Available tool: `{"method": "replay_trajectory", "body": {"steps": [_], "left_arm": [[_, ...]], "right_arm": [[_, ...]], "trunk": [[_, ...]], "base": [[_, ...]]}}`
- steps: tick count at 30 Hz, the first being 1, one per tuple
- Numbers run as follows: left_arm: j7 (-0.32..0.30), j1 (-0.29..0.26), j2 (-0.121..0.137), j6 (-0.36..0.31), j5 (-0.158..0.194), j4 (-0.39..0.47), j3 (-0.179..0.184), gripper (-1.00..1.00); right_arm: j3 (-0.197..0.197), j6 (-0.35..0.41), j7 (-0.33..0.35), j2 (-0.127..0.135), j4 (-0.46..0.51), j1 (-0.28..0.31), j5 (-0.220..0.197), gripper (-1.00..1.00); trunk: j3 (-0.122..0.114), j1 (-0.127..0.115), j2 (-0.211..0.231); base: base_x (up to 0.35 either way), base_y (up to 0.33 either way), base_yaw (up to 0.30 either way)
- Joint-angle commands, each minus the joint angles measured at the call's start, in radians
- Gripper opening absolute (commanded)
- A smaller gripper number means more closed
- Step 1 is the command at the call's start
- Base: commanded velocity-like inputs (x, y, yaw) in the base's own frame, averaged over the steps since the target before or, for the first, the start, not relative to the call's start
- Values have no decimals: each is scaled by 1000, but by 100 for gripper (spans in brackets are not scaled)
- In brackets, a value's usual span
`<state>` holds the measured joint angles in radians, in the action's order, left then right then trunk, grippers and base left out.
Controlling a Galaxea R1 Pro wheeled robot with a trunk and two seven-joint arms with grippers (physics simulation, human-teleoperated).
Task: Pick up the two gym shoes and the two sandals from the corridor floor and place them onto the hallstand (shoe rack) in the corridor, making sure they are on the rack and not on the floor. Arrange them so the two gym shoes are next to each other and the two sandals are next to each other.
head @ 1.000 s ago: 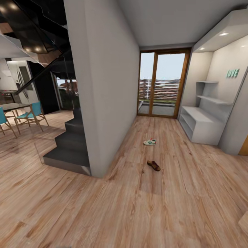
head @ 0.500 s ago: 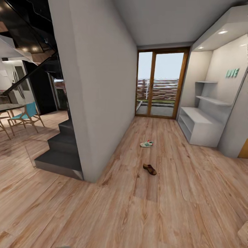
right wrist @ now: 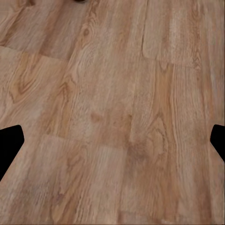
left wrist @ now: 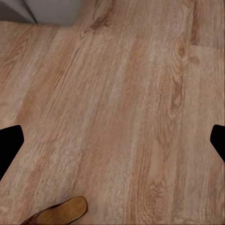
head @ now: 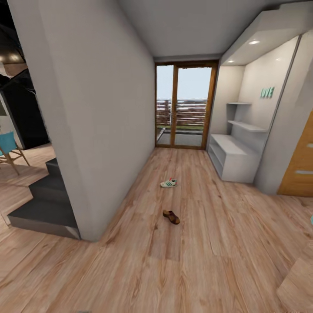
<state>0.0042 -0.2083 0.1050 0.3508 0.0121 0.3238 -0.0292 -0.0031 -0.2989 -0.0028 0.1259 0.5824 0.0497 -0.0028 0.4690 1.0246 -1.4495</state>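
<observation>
One gym shoe [head: 168,183], white with green stripes, lies on the corridor floor [head: 204,243] midway down the corridor. A dark-brown sandal [head: 171,216] lies nearer to me, about a step from it. The light-grey hallstand [head: 232,156] stands against the right wall, its bench top and shelves bare. In the left wrist view my left gripper [left wrist: 112,143] hangs open over the planks, and a sandal's brown end [left wrist: 61,213] shows at the frame edge. My right gripper [right wrist: 112,140] is open over bare floor.
A white wall [head: 87,130] bounds the corridor's left side, with dark stairs [head: 39,204] beyond it. A glass door [head: 184,106] closes the far end. A wooden door [head: 300,161] stands at the right, past the hallstand. A blue chair [head: 8,148] sits far left.
The whole head view has shifted: the camera turned right and moved closer, so shoe, sandal and hallstand sit further left in the picture. The things themselves have not moved.
</observation>
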Motion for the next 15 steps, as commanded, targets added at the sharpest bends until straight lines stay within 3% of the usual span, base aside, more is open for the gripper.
{"method": "replay_trajectory", "body": {"steps": [1, 6, 15], "left_arm": [[0, 0, 0, 3, 1, 0, -2, 100], [1, 0, 1, 3, 0, 0, -2, 100], [0, 0, 2, 3, 0, 0, -2, 100]], "right_arm": [[0, -3, 0, 0, -1, 1, 0, 100], [0, -4, 0, 0, -1, 1, 0, 100], [1, -5, 0, 0, -3, 1, 0, 100]], "trunk": [[1, 0, 0], [1, 0, 0], [1, 0, 0]], "base": [[281, -209, -280], [289, -194, -217], [322, -106, -41]]}}
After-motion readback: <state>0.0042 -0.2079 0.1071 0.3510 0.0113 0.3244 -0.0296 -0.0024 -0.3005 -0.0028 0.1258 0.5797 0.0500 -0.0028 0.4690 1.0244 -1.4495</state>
